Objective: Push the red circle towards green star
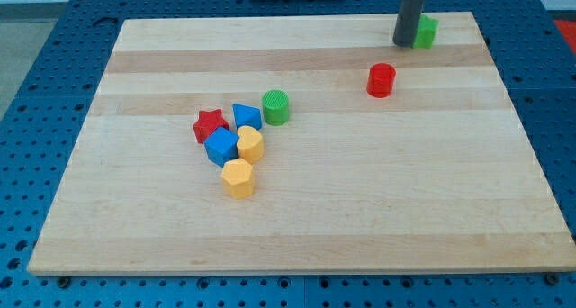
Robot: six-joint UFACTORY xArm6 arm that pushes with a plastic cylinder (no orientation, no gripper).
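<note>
Partly, my tip (405, 43) hides a green block (427, 31).

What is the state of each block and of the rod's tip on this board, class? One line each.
my tip: at the view's top, against the green star's left side
green star: partly hidden by the rod
red circle: upright, alone, below the star
green circle: upright
red star, blue blocks, yellow blocks: clustered together

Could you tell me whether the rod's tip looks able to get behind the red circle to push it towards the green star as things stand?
Probably yes. My tip sits at the view's top right, right beside the green star, and the red circle stands alone below it with bare board all round, so I could likely swing around to its near side.
</note>
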